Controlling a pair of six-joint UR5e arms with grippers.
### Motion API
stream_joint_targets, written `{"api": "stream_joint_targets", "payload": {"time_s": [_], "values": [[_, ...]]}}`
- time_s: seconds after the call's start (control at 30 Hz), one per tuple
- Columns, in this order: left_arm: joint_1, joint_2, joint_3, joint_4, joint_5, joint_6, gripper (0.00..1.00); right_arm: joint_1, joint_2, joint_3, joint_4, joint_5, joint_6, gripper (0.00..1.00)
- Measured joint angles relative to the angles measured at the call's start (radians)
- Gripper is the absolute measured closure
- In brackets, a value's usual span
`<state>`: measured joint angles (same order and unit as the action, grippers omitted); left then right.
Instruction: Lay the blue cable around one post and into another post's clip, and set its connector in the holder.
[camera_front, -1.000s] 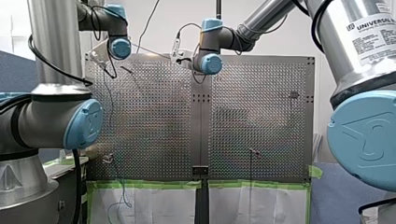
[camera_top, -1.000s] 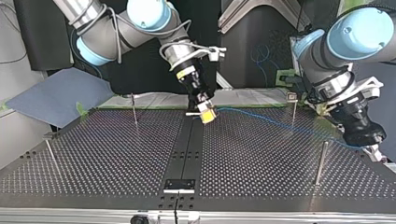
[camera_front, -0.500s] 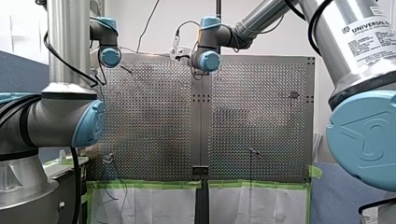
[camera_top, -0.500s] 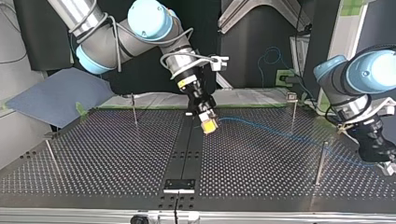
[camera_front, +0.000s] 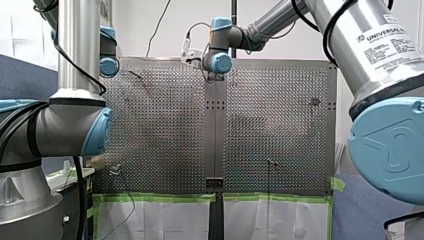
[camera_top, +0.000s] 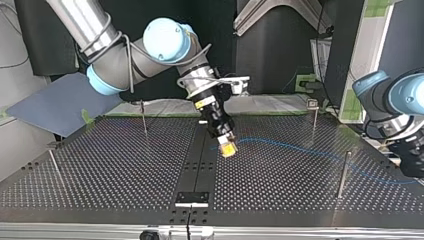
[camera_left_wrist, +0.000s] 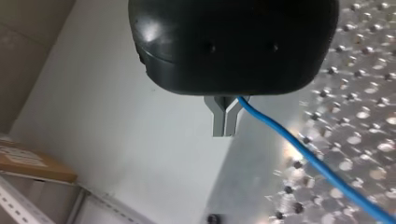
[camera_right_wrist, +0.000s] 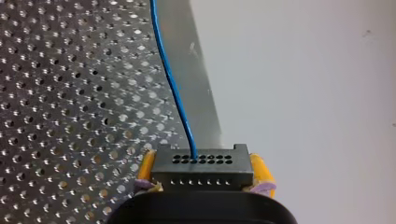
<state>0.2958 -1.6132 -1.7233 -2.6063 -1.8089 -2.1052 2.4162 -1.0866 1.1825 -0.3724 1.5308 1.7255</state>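
Routing step, by my read: nothing is laid yet. Right tool (camera_top: 227, 148) is clamped on the black connector (camera_right_wrist: 201, 165), with yellow pads (camera_right_wrist: 146, 164) on both its ends, high over the tabletop (camera_top: 125, 170) by the centre strip. Blue cable (camera_top: 300, 149) leaves the connector's face and sags across to left tool (camera_left_wrist: 223, 133). Its metal fingers are pressed together with the cable coming out at their base, so I take that as a pinch on the cable. That tool sits past the tabletop's edge at the top view's right.

The cable runs on the near side of the clip post (camera_top: 314, 120) and crosses the plain post (camera_top: 343, 172) in the top view. I can't tell which side of that post it is on, or whether it touches.

How I'd run it:
- Hold the connector end as the anchor and let the left tool do the sweep.
- Go low on the post shaft so the loop can't ride off the top.
- Leave some slack, because a hard pull would kink the wire at the connector root or drag it through the metal fingers.
- Bring the cable over the clip and press it down, not sideways.
- Seat the connector last, in the black bracket (camera_top: 192, 198) on the centre strip, which I take for the holder.
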Motion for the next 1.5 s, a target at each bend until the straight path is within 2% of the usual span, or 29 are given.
{"api": "stream_joint_targets", "payload": {"time_s": [0.33,0.57,0.9,1.13,1.3,1.5], "values": [[-0.014,-0.077,0.013,-0.005,0.086,0.026,1.0,-0.012,0.057,-0.093,0.008,0.002,-0.001,1.0],[-0.012,-0.1,0.016,-0.005,0.104,0.027,1.0,-0.029,0.08,-0.103,0.013,0.003,-0.001,1.0],[-0.037,-0.14,0.015,-0.005,0.134,0.023,1.0,-0.051,0.101,-0.103,0.047,0.006,-0.005,1.0],[-0.056,-0.14,0.015,-0.001,0.131,0.058,1.0,-0.057,0.119,-0.102,0.093,0.006,-0.007,1.0],[-0.068,-0.141,0.015,-0.001,0.119,0.107,1.0,-0.059,0.123,-0.102,0.121,0.006,-0.015,1.0],[-0.077,-0.14,0.006,-0.004,0.09,0.168,1.0,-0.059,0.124,-0.102,0.133,0.007,-0.019,1.0]]}}
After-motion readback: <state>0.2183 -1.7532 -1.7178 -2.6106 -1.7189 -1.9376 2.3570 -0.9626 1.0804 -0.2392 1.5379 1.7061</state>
